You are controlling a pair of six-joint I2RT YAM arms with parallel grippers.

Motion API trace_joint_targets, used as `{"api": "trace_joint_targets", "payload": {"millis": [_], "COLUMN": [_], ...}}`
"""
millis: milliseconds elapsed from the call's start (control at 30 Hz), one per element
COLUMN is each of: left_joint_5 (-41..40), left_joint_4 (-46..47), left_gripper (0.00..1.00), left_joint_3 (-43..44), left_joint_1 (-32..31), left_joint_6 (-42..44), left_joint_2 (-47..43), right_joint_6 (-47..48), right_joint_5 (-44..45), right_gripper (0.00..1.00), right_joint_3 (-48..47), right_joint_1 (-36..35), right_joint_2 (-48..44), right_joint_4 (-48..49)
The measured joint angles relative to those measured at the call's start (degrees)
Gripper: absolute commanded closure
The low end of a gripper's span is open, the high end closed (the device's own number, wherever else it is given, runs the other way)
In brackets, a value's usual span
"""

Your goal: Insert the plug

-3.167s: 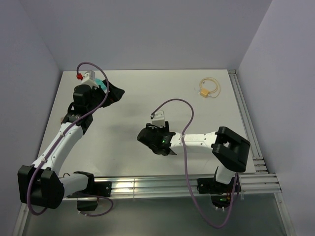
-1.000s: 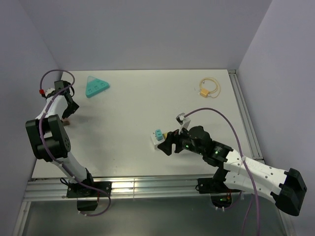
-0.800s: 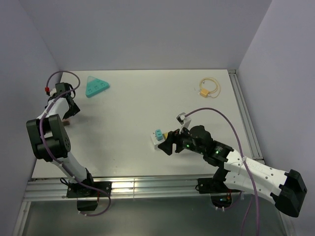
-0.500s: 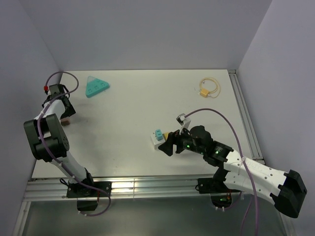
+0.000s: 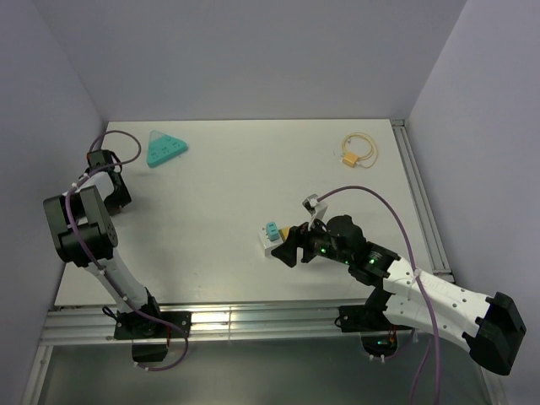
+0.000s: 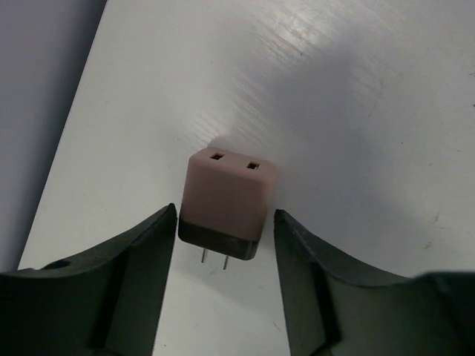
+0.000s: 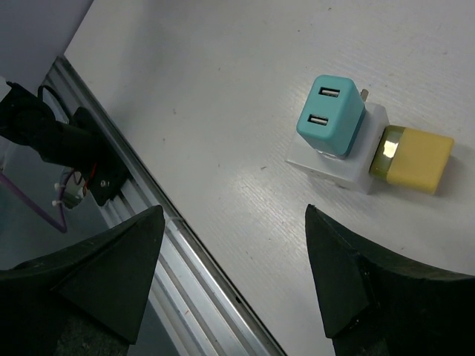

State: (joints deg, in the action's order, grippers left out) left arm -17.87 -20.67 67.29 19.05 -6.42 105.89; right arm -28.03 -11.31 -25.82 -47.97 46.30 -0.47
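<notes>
Left arm is folded hard back on itself, elbow high, wrist out at the far-left edge of the surface. The left tool (image 6: 225,222) sits low over the pink plug (image 6: 226,200), one finger on each side of its dark base. The plug lies on the surface with its two prongs pointing back toward the wrist and its slotted end facing away. The fingers are right at its flanks, but I cannot tell whether they actually press it.

Over to the right: the right arm stretches in low from the near-right corner, forearm angled toward the middle. The right tool (image 7: 231,222) is released, fingers spread wide, holding nothing, and it hovers just beside the white socket block (image 7: 334,165). A teal charger (image 7: 330,115) sits in that block, and a yellow plug (image 7: 415,159) butts against its side.

Well apart, a teal triangular piece (image 5: 165,149) lies at the far left and a yellowish loop (image 5: 360,150) at the far right. The surface (image 5: 228,194) is plain white, metal rails (image 5: 253,319) run along its near edge, and pale lilac walls enclose it.
</notes>
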Motion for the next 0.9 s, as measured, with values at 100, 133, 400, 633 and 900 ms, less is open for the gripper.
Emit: {"api": "trace_joint_targets", "payload": {"millis": [100, 133, 400, 633, 900], "left_joint_5": [0.0, 0.0, 0.0, 3.5, 15.9], "left_joint_4": [0.3, 0.4, 1.1, 0.9, -0.8], "left_gripper": [0.47, 0.49, 0.77, 1.00, 1.00], "left_joint_3": [0.0, 0.0, 0.2, 0.5, -0.5], "left_joint_1": [0.0, 0.0, 0.0, 0.3, -0.7], "left_joint_6": [0.1, 0.2, 0.3, -2.3, -8.5], "left_joint_2": [0.4, 0.6, 1.0, 0.4, -9.7], "right_joint_6": [0.0, 0.0, 0.1, 0.0, 0.1], "right_joint_5": [-0.2, -0.2, -0.3, 0.6, 4.3], "right_gripper": [0.18, 0.18, 0.18, 0.17, 0.16], "right_joint_3": [0.0, 0.0, 0.0, 0.0, -2.6], "right_joint_1": [0.0, 0.0, 0.3, 1.6, 2.7], "right_joint_2": [0.0, 0.0, 0.0, 0.0, 1.4], "right_joint_4": [0.0, 0.1, 0.0, -0.3, -6.4]}}
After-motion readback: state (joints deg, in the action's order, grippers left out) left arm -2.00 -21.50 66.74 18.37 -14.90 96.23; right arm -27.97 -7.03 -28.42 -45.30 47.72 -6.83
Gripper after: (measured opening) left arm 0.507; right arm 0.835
